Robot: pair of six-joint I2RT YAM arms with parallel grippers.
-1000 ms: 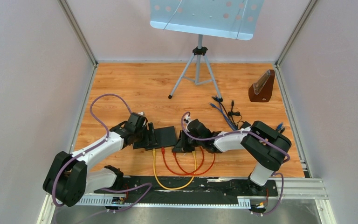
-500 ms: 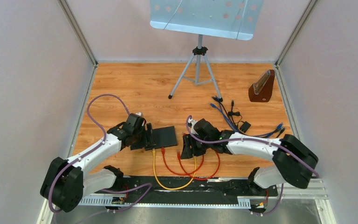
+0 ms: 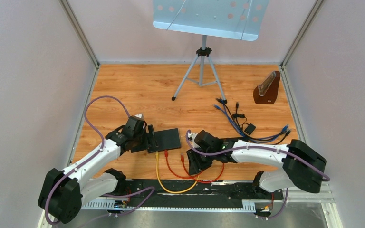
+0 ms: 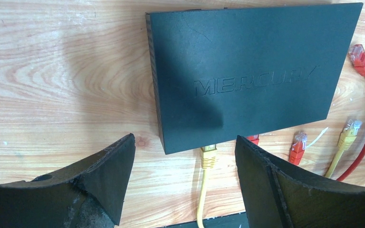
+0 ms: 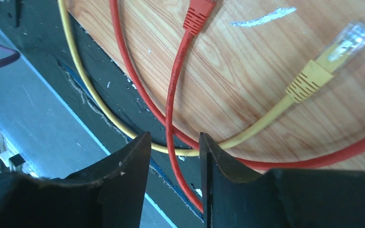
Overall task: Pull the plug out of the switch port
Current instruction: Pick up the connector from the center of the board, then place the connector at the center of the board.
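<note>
The black switch (image 3: 167, 138) lies flat on the wooden floor and fills the top of the left wrist view (image 4: 247, 71). A yellow plug (image 4: 209, 156) sits in a port on its near edge, with its cable (image 3: 158, 171) running toward me. A red plug (image 4: 253, 139) shows at the same edge, half hidden by my finger. My left gripper (image 4: 185, 140) is open at the switch's left end (image 3: 148, 137), with its fingers on either side of the yellow plug and apart from it. My right gripper (image 5: 173, 137) is open with a narrow gap above the cable loops (image 3: 193, 164). A red cable (image 5: 171, 95) runs between its fingers.
Loose red (image 5: 198, 14) and yellow (image 5: 332, 50) plugs lie on the wood right of the switch. A black strip (image 3: 228, 190) lines the near edge. A music stand's tripod (image 3: 202, 66), a wooden metronome (image 3: 267, 89) and a cable bundle (image 3: 237, 118) stand farther back.
My right gripper has drawn back from the switch's right side toward the near edge, over the cable loops. My left gripper has shifted slightly left, staying by the switch.
</note>
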